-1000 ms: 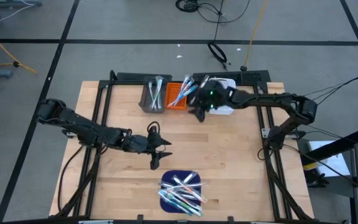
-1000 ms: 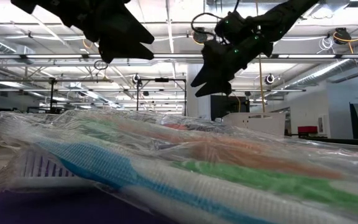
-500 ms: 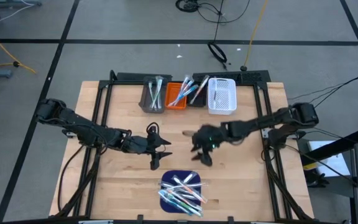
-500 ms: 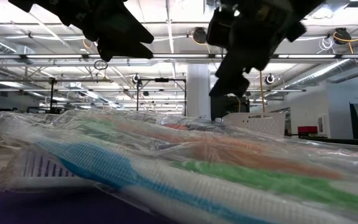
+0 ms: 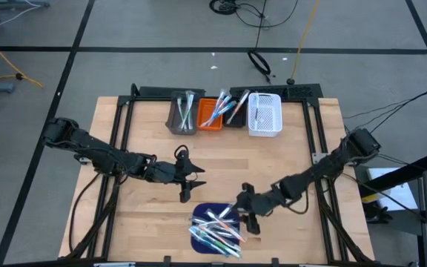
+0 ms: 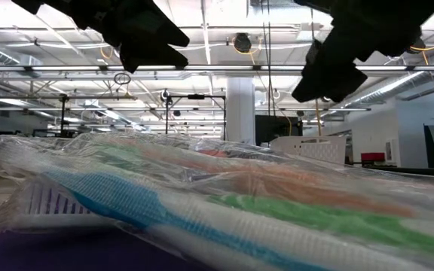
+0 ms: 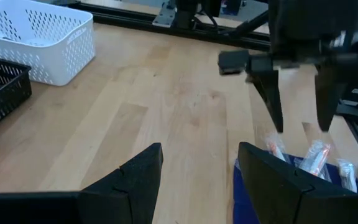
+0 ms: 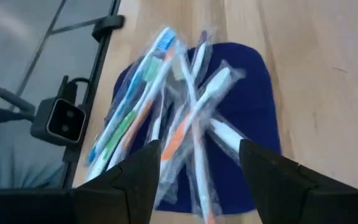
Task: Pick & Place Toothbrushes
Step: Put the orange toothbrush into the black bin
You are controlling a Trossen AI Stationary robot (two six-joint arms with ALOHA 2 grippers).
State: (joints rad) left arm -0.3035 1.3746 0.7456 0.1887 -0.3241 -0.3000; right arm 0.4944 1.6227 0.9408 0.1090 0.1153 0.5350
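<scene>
Table: pale wood planks under a dark frame, grey floor with cables around it.
Room: in the low view, white ceiling trusses and lights behind a blurred heap of wrapped brushes.
Mat: dark blue, just below and beside the right gripper.
Toothbrushes: wrapped, piled criss-cross on the mat, right under the right gripper's tips; more stand in the bins.
Bins: grey, orange, black and white in a row, far beyond both grippers.
Right gripper: arm stretched low toward the mat, fingers spread wide over the pile, holding nothing; contact probably none, hard to tell.
Left gripper: beside the mat, arm extended, fingers spread, empty.
</scene>
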